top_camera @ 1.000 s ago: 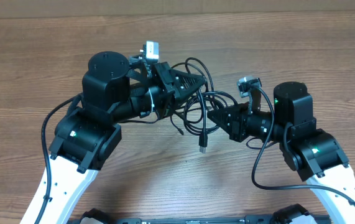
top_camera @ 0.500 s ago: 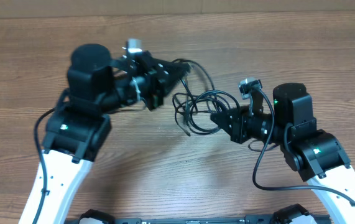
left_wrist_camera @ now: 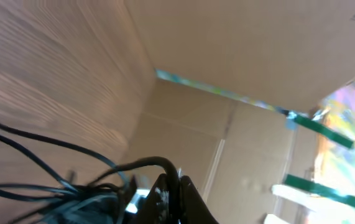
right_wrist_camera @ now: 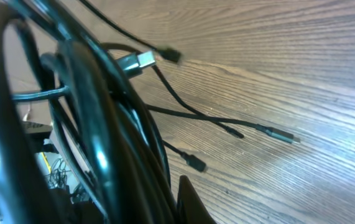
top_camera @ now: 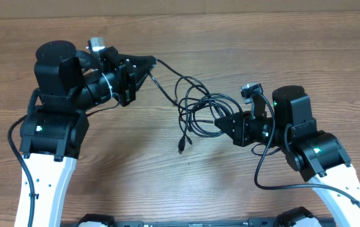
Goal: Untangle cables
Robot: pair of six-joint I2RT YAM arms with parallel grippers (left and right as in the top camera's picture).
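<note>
From above, the left end effector (top_camera: pixel 148 62) has pulled far left, pinching one of the cables (top_camera: pixel 195 108), so the tangle opens out over the table (top_camera: pixel 243 38). The right end effector (top_camera: pixel 220 121) grips the other side.

Left wrist view: its fingers (left_wrist_camera: pixel 172 186) pinch tight on a cable.

Right wrist view: the loops sit close and a plug (right_wrist_camera: pixel 141 60) hangs free.

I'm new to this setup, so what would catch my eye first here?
A tangle of thin black cables fills the centre of the brown wooden table. The left gripper pinches one strand at upper left; the right gripper clamps the loops' right side.
</note>
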